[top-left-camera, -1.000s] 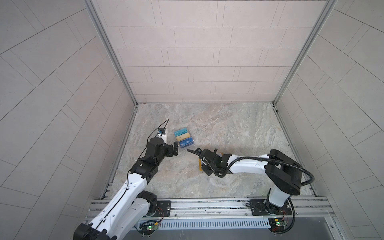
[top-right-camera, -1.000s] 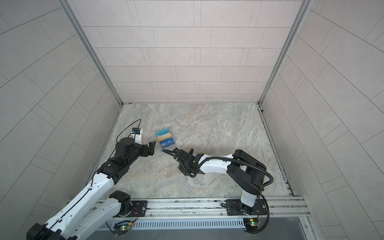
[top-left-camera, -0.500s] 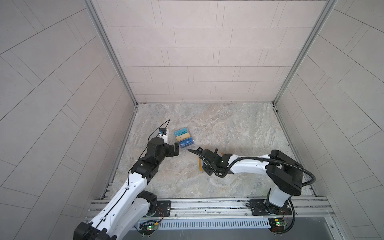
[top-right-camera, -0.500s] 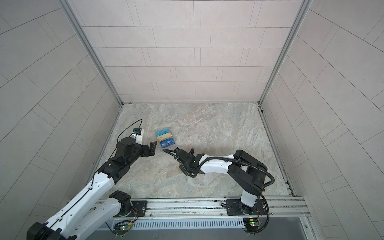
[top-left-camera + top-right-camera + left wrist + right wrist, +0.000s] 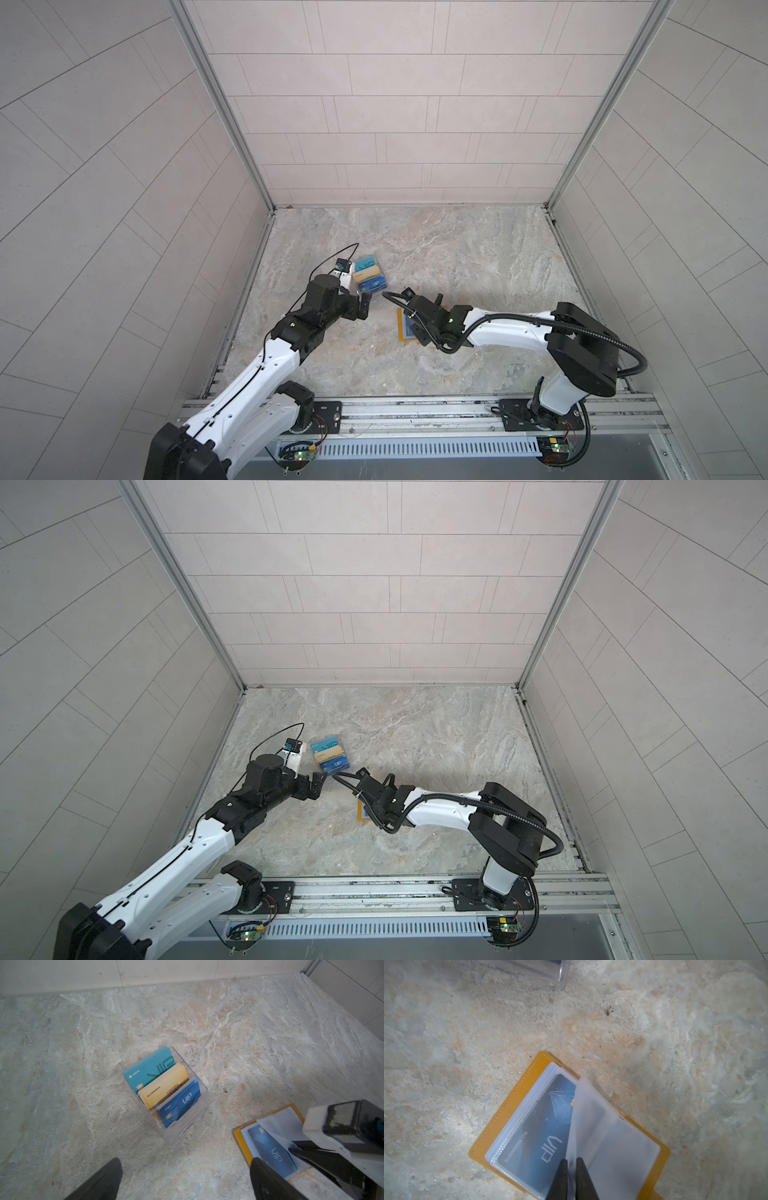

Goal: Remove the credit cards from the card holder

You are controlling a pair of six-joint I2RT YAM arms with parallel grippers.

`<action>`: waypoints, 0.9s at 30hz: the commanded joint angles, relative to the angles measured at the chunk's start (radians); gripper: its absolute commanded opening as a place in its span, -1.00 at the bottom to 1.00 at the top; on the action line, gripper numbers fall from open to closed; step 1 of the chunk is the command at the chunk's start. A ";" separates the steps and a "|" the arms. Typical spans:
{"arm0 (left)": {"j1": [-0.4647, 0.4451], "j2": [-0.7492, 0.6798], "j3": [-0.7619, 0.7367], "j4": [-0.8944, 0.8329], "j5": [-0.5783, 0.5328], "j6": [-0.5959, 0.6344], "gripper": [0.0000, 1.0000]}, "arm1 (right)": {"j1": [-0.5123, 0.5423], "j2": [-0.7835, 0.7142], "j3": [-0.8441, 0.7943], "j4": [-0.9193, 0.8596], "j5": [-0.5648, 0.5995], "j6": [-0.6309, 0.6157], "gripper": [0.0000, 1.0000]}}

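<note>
1. On the marbled stone tabletop [image 5: 457,257], mottled grey, beige and rust, the card holder [image 5: 508,1109] lies open and flat near the middle, partly covered by the right arm in both top views.
2. Pale tiled walls [image 5: 395,104] close the bay on three sides, joined at the back corners by aluminium posts [image 5: 224,108]. A metal rail [image 5: 415,409] along the front edge carries both arm bases.
3. Mustard stitched leather frames the holder's plastic pockets. A blue card [image 5: 535,1136] marked VIP sits inside the flat pocket on one half.
4. The right gripper [image 5: 571,1160] has its jaws drawn almost together on the edge of a clear sleeve [image 5: 591,1122], which stands lifted and tilted over the holder's fold, partly covering the blue card.
5. The left gripper [image 5: 186,1160] hangs above bare stone with its jaws spread wide and nothing between them, just in front of a clear acrylic stand [image 5: 187,1124].
6. That stand sits on the stone near the holder but apart from it, toward the back left. Its three tiers hold teal cards [image 5: 149,1070] at the rear, gold cards [image 5: 164,1084] in the middle and a blue stack [image 5: 180,1101] in front, all upright and leaning back.
7. A small dark speck [image 5: 225,1091] marks the stone between stand and holder.
</note>
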 commanded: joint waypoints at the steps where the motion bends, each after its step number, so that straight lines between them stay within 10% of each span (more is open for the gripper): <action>1: -0.021 0.011 0.024 -0.014 0.017 0.018 1.00 | -0.007 -0.037 -0.018 -0.042 0.060 0.042 -0.76; 27: -0.160 0.117 -0.009 0.041 0.081 -0.003 0.97 | -0.016 -0.082 -0.029 -0.206 0.194 0.148 -0.57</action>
